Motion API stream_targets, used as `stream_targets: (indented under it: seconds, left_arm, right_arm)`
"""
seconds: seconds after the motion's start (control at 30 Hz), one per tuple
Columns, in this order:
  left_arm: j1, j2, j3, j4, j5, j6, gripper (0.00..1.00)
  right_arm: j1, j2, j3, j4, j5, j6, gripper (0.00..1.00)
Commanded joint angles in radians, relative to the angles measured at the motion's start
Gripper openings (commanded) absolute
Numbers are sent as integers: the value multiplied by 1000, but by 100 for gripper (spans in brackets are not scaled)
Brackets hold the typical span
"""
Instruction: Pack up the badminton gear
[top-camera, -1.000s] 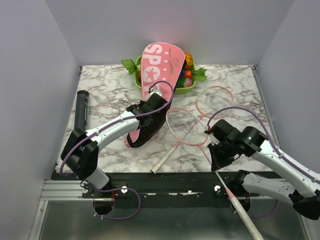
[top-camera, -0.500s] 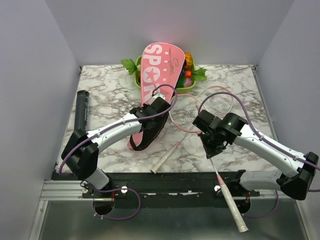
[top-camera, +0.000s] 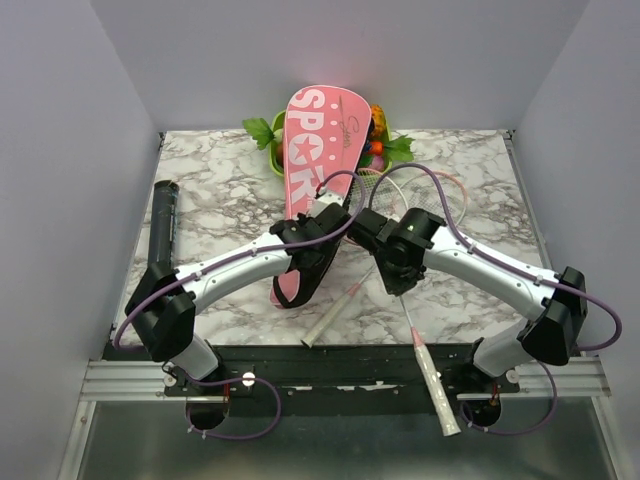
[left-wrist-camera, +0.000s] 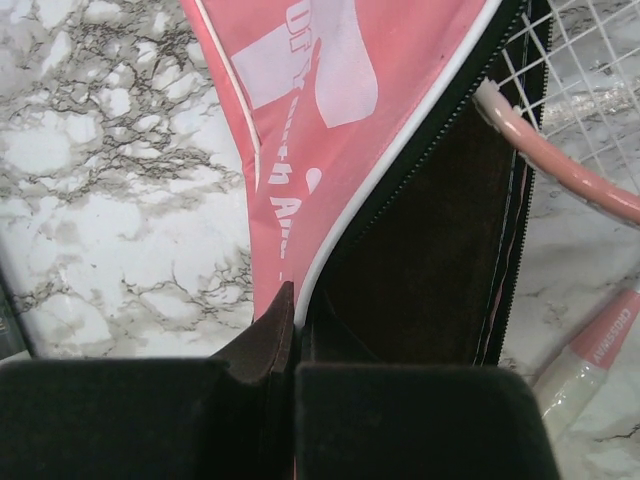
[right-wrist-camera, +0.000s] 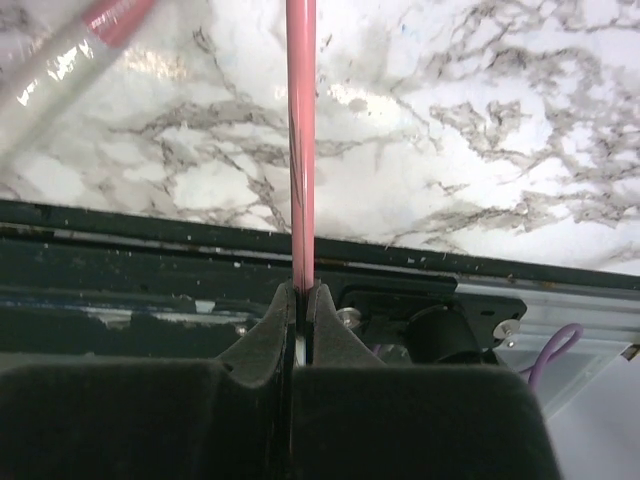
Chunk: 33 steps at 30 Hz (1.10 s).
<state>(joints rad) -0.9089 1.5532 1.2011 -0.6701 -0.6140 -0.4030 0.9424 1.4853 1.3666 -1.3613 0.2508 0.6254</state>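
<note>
The left gripper pinches the black-lined mouth of the pink SPORT bag on the marble table — the right gripper clamps the pink racket by its shaft, head at that mouth.

We see a white marble surface veined grey and black. The racket bag is pink with white lettering, white piping and a black lining. Right of the bag, one racket and the other racket show pink shafts and white handles. Left of the bag is a black tube. Behind the bag is a green tray.
</note>
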Motion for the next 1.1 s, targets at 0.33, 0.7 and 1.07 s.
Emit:
stream_targets:
  seconds: [0.33, 0.7, 1.07]
  left_arm:
    - [-104, -59, 91, -100, 86, -141, 0]
    - [-105, -137, 49, -57, 195, -164, 0]
    - [-111, -150, -35, -33, 206, -189, 0]
  right_arm:
    - [-20, 129, -59, 635, 136, -10, 1]
    - [-180, 110, -273, 1139, -59, -107, 1]
    - [-309, 181, -126, 1242, -246, -147, 0]
